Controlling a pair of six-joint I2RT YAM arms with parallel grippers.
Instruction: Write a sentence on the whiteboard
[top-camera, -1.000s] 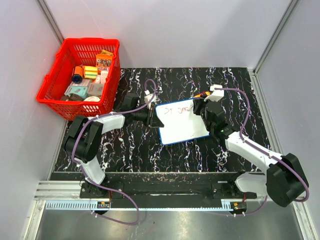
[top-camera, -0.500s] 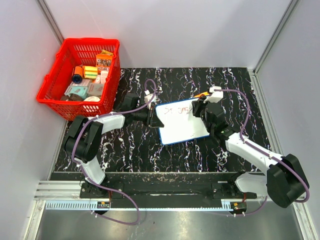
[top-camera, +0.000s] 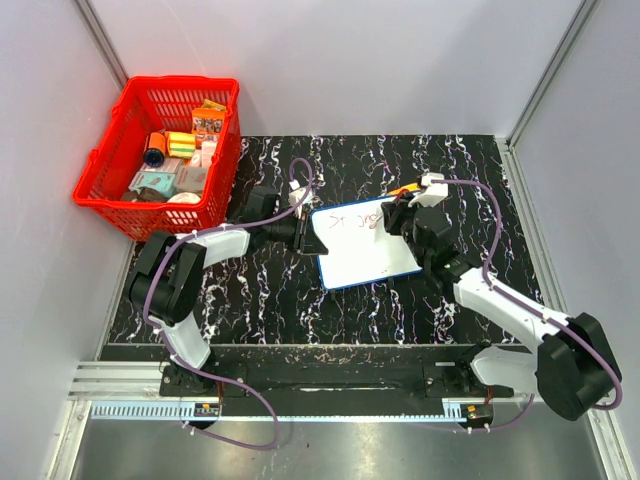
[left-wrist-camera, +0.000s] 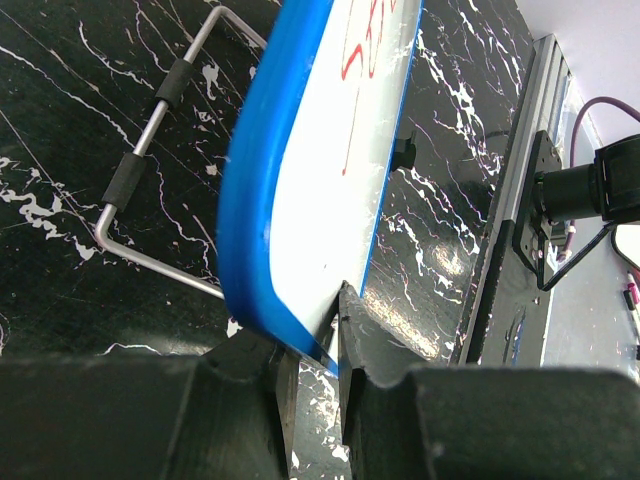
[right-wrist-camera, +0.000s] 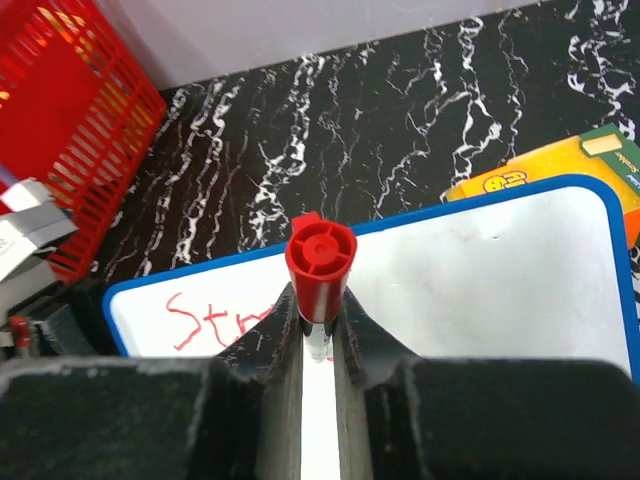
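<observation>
Bearing red scrawl (right-wrist-camera: 205, 320), blue-framed whiteboard (right-wrist-camera: 480, 265).

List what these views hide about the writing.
Tip of the marker: right wrist view, behind its own red end and the right gripper.
The sentence: right wrist view, gripper covers all but the first strokes; top view, too small; left wrist view, cut by the top edge.
The orange box: mostly under the whiteboard.

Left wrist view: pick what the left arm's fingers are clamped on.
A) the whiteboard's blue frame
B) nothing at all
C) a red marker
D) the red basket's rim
A: the left fingers are closed on the blue-framed edge of the whiteboard, which sits pinched between them.
</observation>
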